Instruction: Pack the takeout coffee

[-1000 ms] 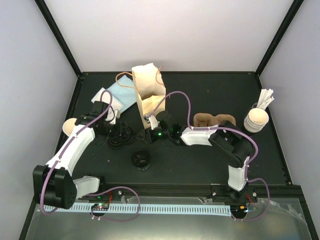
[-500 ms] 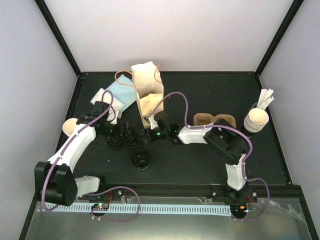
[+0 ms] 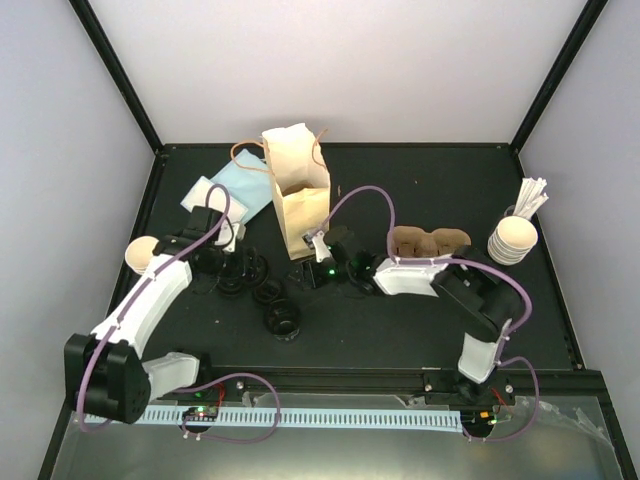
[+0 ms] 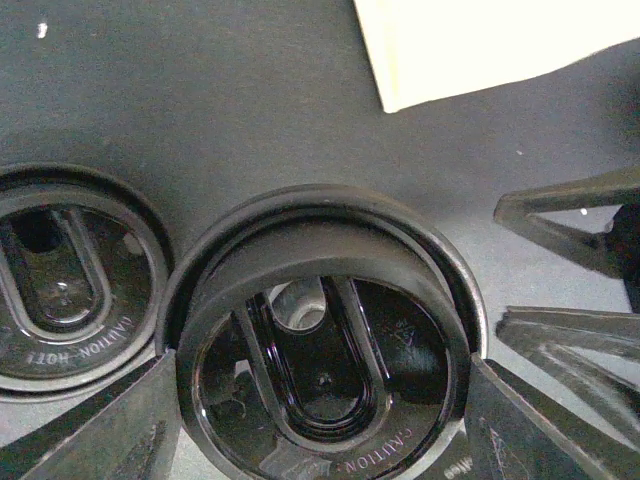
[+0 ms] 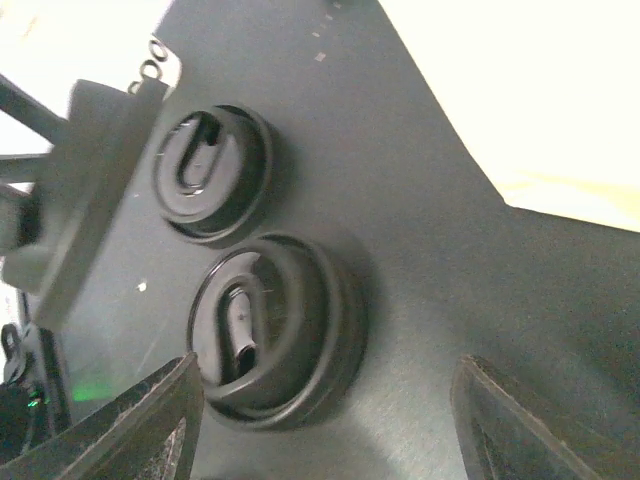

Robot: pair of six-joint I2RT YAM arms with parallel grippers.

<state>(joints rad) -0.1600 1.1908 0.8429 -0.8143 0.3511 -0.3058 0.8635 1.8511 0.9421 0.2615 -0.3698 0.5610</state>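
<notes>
Left gripper [image 4: 322,420] jaws spread wide astride black round plastic lid [image 4: 320,250], grip uncertain; small cream-beige paper cup [image 3: 140,252] off left, nearest this arm.

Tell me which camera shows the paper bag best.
Top external: the paper bag stands whole and open. The left wrist view catches only a pale corner, the right wrist view a pale edge.

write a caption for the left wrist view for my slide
left gripper clasping a black lid by its rim, a second lid beside it, paper bag corner beyond
</notes>
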